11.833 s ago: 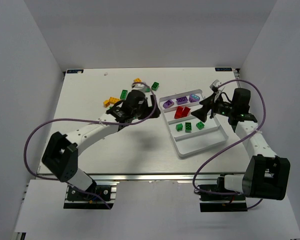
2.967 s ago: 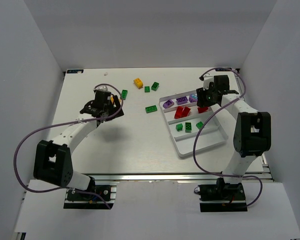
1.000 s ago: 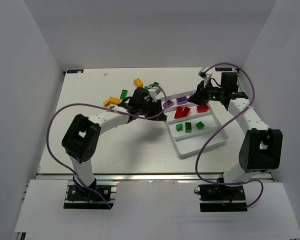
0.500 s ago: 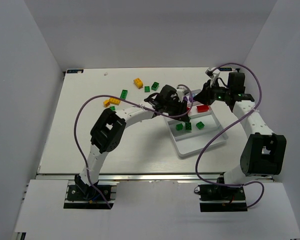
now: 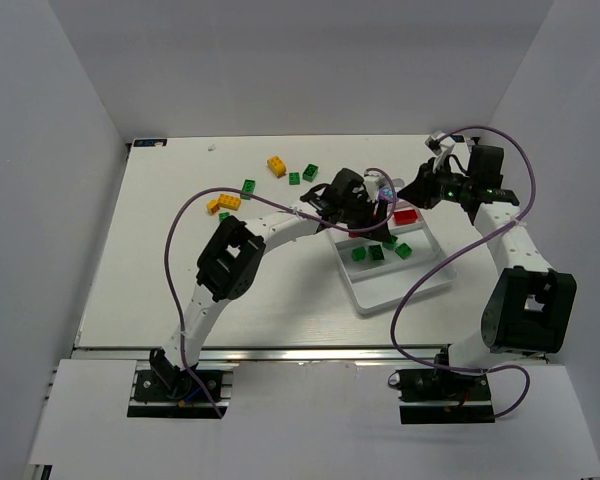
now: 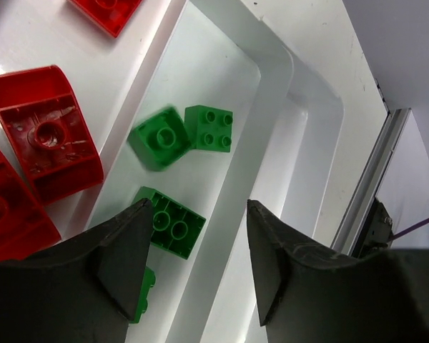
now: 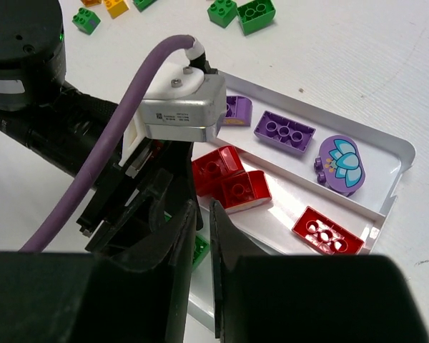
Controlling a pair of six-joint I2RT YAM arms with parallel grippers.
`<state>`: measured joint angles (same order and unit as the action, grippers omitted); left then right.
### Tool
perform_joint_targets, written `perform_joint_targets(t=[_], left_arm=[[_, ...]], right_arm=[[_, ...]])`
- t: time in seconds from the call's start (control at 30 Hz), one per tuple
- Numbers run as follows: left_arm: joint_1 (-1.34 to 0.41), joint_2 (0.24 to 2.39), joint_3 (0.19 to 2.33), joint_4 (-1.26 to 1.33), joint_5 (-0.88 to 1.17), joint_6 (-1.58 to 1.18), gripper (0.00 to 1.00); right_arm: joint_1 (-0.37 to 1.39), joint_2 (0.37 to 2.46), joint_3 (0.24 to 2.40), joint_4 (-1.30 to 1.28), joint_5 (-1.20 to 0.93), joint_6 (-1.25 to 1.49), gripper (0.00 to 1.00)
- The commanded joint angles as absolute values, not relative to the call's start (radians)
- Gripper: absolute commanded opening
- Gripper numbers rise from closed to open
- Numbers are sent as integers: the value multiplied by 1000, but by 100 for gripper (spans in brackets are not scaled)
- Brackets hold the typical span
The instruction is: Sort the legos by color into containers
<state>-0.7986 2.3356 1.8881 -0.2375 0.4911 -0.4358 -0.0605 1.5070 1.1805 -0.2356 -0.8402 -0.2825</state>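
Observation:
My left gripper (image 5: pixel 368 218) hangs over the white tray (image 5: pixel 405 285) with its jaws open and nothing between them (image 6: pixel 198 207). Below it, green legos (image 6: pixel 209 128) lie in one compartment; one green brick (image 6: pixel 159 137) is blurred. Red legos (image 6: pixel 46 136) fill the neighbouring compartment, and purple ones (image 7: pixel 284 132) the far one. My right gripper (image 5: pixel 420 190) hovers at the tray's far right corner, its fingers (image 7: pixel 203 207) nearly together and holding nothing. Loose legos remain on the table: yellow (image 5: pixel 276 164), green (image 5: pixel 248 187) and orange (image 5: pixel 220 203).
The left arm's wrist and its purple cable (image 7: pixel 121 143) cross just in front of my right fingers. Two green bricks (image 5: pixel 302 176) lie beyond the tray's left corner. The tray's nearest compartment (image 5: pixel 410 272) holds no bricks.
The left arm swung right over the tray and its jaws opened, letting a green brick drop among the green ones. The right gripper drew back a little to the right.

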Motion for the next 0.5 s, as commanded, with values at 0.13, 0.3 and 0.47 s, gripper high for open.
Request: perform_joint_targets(t=[0.13,0.3,0.47], left_arm=[[-808,2293,1950,-242,439,-446,61],[-772,2179,1876,-264,328,-430,19],[-681,2016,1659,-276,175,-420,12]], right_arm=[[-77,1459,1183,-206,-870,-261,20],[-81,1460,1187,-215,-874,-273,34],[-80,1473,1193,-222,-894,-301,54]])
